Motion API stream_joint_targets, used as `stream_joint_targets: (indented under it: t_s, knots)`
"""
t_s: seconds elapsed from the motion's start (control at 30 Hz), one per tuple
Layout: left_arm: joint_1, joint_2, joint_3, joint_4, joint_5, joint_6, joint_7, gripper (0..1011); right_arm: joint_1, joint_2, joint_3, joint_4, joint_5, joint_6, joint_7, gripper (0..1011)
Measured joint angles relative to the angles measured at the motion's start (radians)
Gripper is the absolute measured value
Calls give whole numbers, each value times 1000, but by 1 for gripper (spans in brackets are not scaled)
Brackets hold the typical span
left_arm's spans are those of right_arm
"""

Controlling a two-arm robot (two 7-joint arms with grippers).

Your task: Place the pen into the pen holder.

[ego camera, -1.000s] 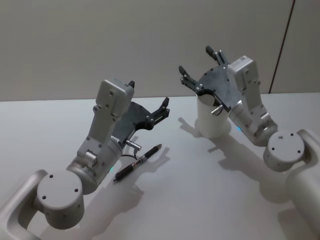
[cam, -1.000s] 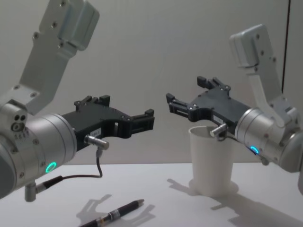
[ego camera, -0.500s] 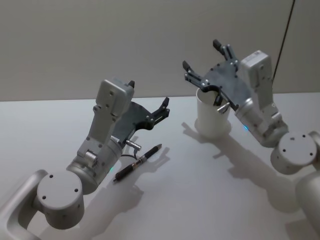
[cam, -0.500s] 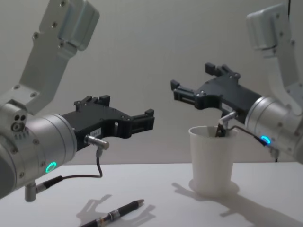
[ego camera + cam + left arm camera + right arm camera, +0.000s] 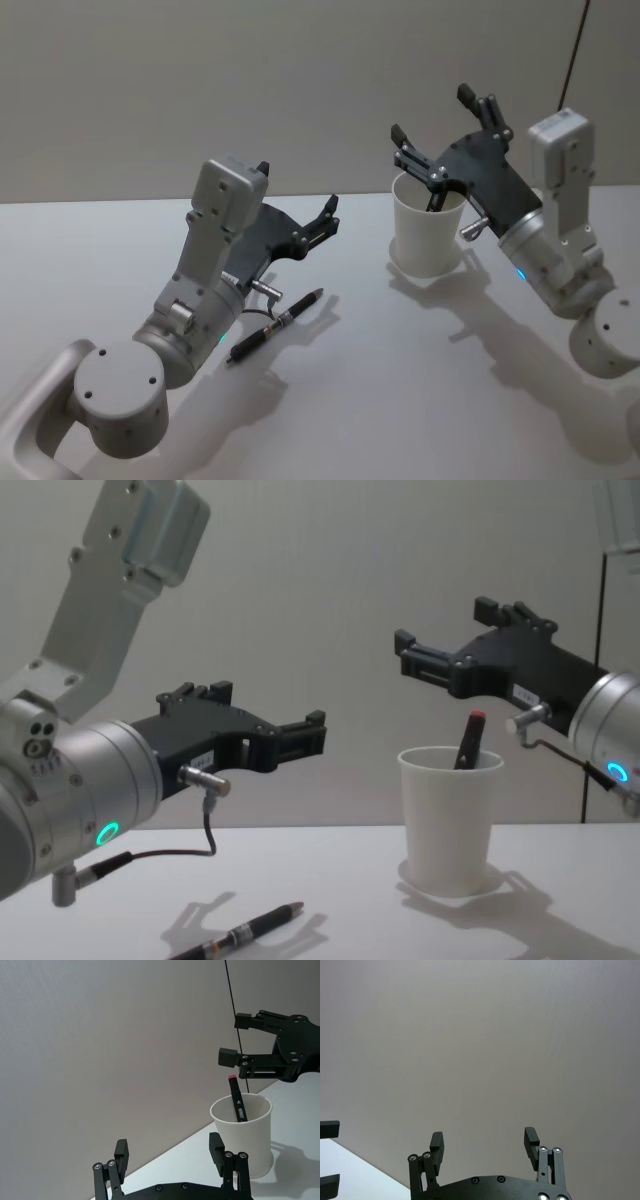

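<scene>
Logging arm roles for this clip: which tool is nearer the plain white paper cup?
Right. The right tool hangs open just above the white paper cup's rim; the left tool is open off to the cup's left, above the black pen lying on the table.

Count: 1 paper cup [image 5: 427, 240]. 1 table [image 5: 400, 400]. 2 pens: first pen [image 5: 468, 745] in cup, second pen [image 5: 276, 325] on table, 8 o'clock from cup. My 2 pincers: left pincer [image 5: 168, 1152], right pincer [image 5: 483, 1142].
</scene>
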Motion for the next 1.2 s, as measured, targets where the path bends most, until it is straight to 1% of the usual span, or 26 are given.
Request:
stream_joint_targets:
  t_s: [0.13, 0.33, 0.53, 0.57, 0.63, 0.83, 0.97, 1.1, 1.17, 1.2]
  knots:
    - [0, 0, 0, 0, 0, 0, 0, 1001, -1, 1, 0, -1, 1, 2, -1, 1002]
    - [0, 0, 0, 0, 0, 0, 0, 1001, -21, 11, 3, -26, 15, 21, -10, 1001]
    - [0, 0, 0, 0, 0, 0, 0, 1001, -77, 42, 12, -93, 54, 78, -36, 1002]
    - [0, 0, 0, 0, 0, 0, 0, 1001, -77, 42, 12, -93, 54, 78, -36, 1002]
    - [0, 0, 0, 0, 0, 0, 0, 1001, -108, 58, 17, -130, 75, 109, -50, 1001]
    - [0, 0, 0, 0, 0, 0, 0, 1001, -157, 85, 26, -190, 110, 159, -72, 1002]
    - [0, 0, 0, 0, 0, 0, 0, 1001, -202, 109, 33, -243, 140, 204, -93, 1001]
    - [0, 0, 0, 0, 0, 0, 0, 1001, -230, 124, 38, -277, 160, 233, -106, 1001]
    - [0, 0, 0, 0, 0, 0, 0, 1001, -259, 139, 43, -313, 181, 262, -120, 1001]
    - [0, 0, 0, 0, 0, 0, 0, 1001, -259, 139, 43, -313, 181, 262, -120, 1001]
